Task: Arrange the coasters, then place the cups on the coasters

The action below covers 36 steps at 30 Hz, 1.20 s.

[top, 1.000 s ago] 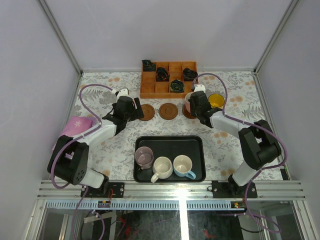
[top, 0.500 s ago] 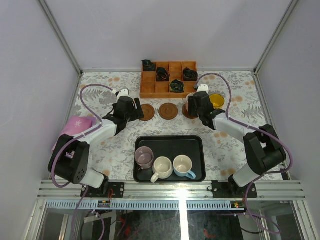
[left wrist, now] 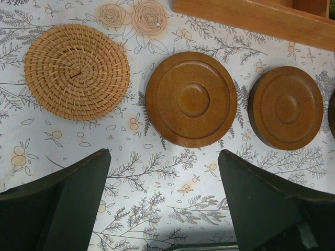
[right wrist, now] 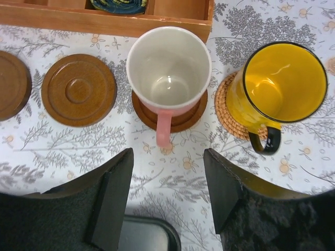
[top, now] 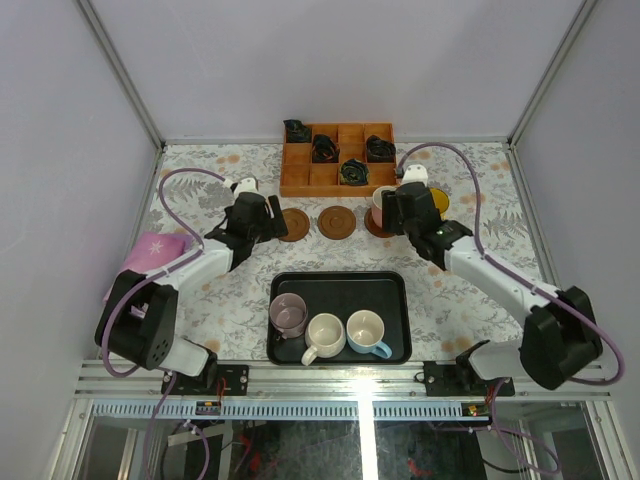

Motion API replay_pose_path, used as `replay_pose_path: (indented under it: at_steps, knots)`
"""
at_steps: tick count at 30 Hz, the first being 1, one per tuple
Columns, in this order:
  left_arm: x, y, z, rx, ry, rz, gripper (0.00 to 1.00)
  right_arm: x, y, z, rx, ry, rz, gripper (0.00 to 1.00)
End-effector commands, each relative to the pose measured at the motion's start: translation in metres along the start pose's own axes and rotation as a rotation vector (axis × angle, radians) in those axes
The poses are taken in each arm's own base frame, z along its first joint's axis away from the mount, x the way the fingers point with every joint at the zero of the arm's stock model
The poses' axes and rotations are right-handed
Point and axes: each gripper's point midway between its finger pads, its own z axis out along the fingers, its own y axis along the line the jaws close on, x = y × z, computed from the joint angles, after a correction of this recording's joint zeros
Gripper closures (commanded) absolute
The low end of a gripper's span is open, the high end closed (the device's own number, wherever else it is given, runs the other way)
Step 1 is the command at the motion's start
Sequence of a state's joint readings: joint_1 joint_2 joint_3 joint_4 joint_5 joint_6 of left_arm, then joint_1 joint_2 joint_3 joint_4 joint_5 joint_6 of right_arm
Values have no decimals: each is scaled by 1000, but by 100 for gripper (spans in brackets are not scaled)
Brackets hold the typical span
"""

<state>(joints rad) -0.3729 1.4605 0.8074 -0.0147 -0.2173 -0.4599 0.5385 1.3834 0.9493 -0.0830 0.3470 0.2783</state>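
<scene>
Left claw (left wrist: pixel 163 157) hangs over the desk (top: pixel 230 300), jaws spread wide, nothing between them. Just beyond its tips lies the row: a woven coaster (left wrist: pixel 77 72) at the far left, then the left dark coaster (left wrist: pixel 191 99) and the middle dark coaster (left wrist: pixel 285 107), all three bare.

Over to the right claw (right wrist: pixel 167 154) — it too stands well open and holds nothing. The pink cup (right wrist: pixel 168 70) sits upright on the right dark coaster (right wrist: pixel 180 119) just past the fingertips, its handle pointing back toward the gap between them. Beside it on the right, the yellow cup (right wrist: pixel 282 83) stands on the second woven coaster (right wrist: pixel 226 112), handle also facing near. The pink cup is close against the orange wooden box (top: pixel 337 158).

Nearer the arm bases, the black tray (top: pixel 340 285) carries three cups — the mauve cup (top: pixel 289 315) on the left, the white cup (top: pixel 325 335) in the middle and the light blue cup (top: pixel 367 332) on the right.
</scene>
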Motion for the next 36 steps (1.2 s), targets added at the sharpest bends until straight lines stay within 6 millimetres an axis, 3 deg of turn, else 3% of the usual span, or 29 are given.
replay_pose_path:
  at_steps: [1, 9, 14, 23, 30, 36]
  knots:
    - [-29, -6, -10, 15, -86, -3, 16, -12, 5, -40, -84, 26, -59, 35]
    - [-24, -4, -19, 24, -75, -1, 16, 68, 35, -103, -359, 253, -119, 32]
    - [-19, -6, -22, 46, -50, 4, 15, 106, 38, -131, -417, 373, -151, 31]
    - [-14, -13, -22, 83, -35, -24, 15, 120, 57, -177, -630, 438, -137, 26]
    - [-15, -13, -23, 86, -37, -19, 15, 134, 71, -199, -768, 493, -162, 21]
    - [-11, -12, -22, 84, -28, -21, 15, 140, 77, -216, -858, 534, -180, 6]
